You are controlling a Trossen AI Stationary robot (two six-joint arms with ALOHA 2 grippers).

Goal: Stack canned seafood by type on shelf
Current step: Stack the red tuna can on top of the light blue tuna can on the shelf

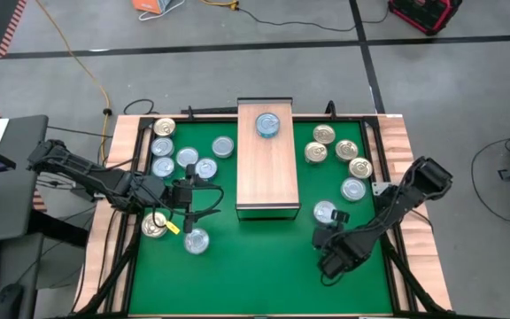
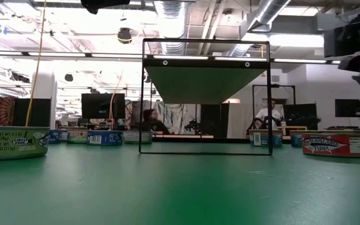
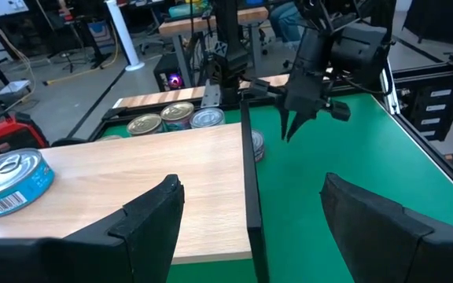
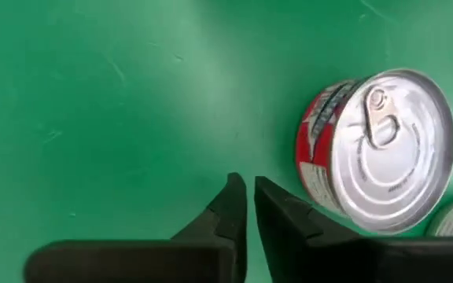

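The shelf (image 1: pixel 268 173) is a light-wood board on a thin metal frame in the middle of the green mat, and one blue-sided can (image 1: pixel 267 124) stands on its far end. Loose cans rest flat on the mat in two groups, left (image 1: pixel 187 158) and right (image 1: pixel 347 149) of the shelf. My right gripper (image 4: pixel 248 187) points steeply down over bare mat near the shelf's near right corner, all but shut with a thin slit, holding nothing. A red-sided, silver-topped can (image 4: pixel 388 149) stands just beside it. My left gripper (image 3: pixel 250 220) hangs open left of the shelf, level, facing it.
Two more cans, one gold (image 1: pixel 155 226) and one silver (image 1: pixel 197 240), lie near my left gripper on the mat's near left. A dark metal frame (image 3: pixel 248 157) edges the shelf's near end. The nearest strip of the mat (image 1: pixel 264 275) holds no cans. People show in the room beyond.
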